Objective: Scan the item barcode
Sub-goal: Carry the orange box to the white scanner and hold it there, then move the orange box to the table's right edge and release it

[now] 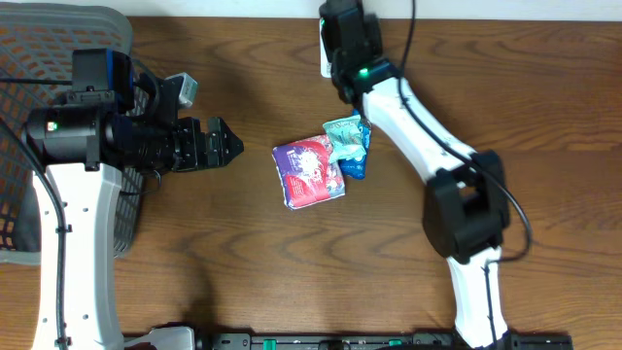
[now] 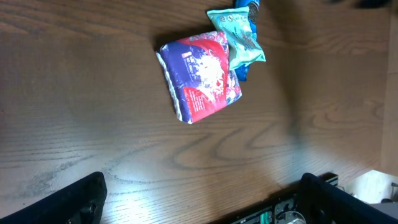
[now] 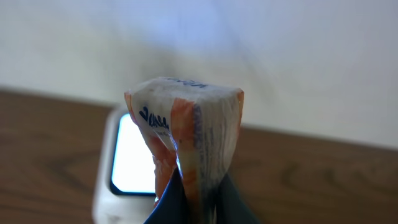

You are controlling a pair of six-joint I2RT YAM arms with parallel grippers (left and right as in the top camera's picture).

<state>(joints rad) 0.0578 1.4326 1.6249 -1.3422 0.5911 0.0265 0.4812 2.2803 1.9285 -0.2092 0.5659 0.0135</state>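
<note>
Packet (image 3: 186,124) in orange-and-white wrap was clamped by the closed right gripper (image 3: 199,208) and held just before the lit window of the scanner (image 3: 127,155), apparently to present its barcode, while the left gripper (image 1: 228,144), jaws spread wide, hovered over the bench (image 1: 243,253) near a purple-and-red pouch (image 1: 309,172).

left arm (image 1: 73,243) and right arm (image 1: 413,122) match: white shells, chunky black joints, thin black cables, tiny green light each, left claw (image 1: 233,141) all black
</note>
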